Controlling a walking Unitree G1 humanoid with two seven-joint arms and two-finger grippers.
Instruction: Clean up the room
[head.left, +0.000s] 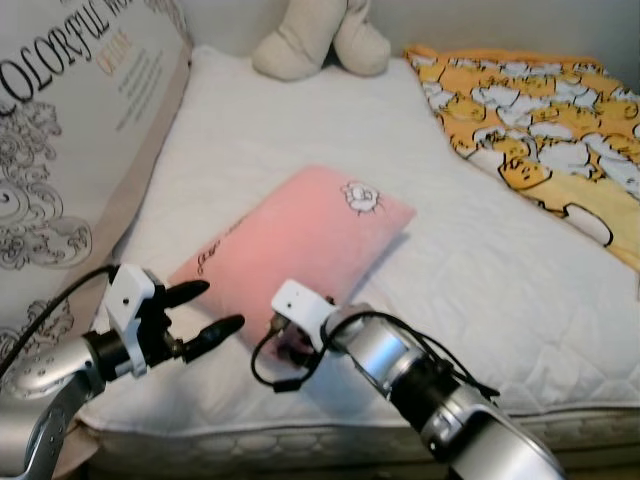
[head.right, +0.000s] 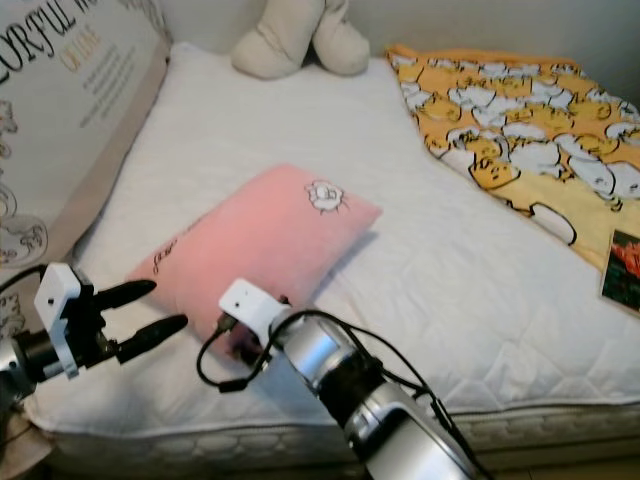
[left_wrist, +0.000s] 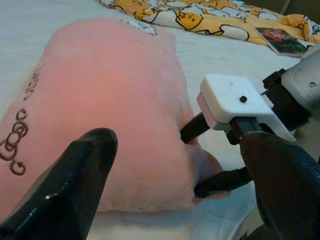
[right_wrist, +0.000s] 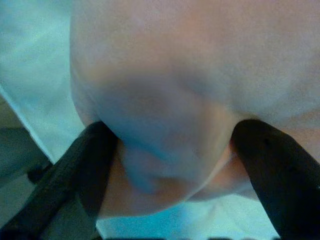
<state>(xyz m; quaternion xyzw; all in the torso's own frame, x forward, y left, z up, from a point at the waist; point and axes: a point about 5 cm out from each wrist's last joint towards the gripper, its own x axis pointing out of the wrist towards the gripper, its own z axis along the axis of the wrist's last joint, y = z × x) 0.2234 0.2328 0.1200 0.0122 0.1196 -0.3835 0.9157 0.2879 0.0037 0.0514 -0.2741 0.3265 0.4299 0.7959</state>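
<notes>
A pink pillow (head.left: 300, 235) with a small cartoon patch lies slantwise on the white mattress (head.left: 480, 290). My right gripper (left_wrist: 201, 156) is open around the pillow's near corner. In the right wrist view the fabric bulges between its two black fingers (right_wrist: 90, 170). My left gripper (head.left: 218, 306) is open just left of that same end of the pillow. Its fingers point at the pillow's edge without touching it, and nothing is between them.
A large printed cushion (head.left: 70, 130) leans at the left. A beige plush toy (head.left: 320, 35) sits at the head of the bed. A yellow cartoon blanket (head.left: 540, 130) covers the right side, with a book (head.right: 622, 258) on it. The mattress's front edge is just below my arms.
</notes>
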